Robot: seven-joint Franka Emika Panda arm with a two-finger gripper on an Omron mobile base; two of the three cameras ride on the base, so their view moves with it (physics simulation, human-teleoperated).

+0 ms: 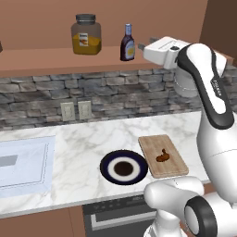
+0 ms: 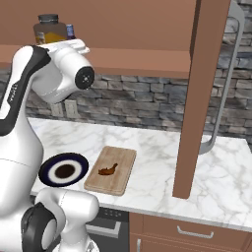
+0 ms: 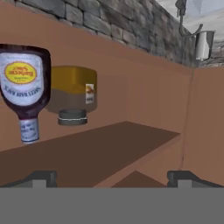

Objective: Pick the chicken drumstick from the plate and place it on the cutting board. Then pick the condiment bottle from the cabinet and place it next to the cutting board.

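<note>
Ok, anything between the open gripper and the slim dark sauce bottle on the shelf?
No. In the left base view, the gripper sits just right of the slim dark sauce bottle, with only bare reddish-brown wooden shelf between them.

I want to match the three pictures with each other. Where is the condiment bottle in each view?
Left base view: condiment bottle upright on the cabinet, right of the orange jar.
Right base view: upper left, mostly hidden behind the jar; cap area visible.
Hand view: far left, appearing upside down.
Shared landmark: the jar.
</note>
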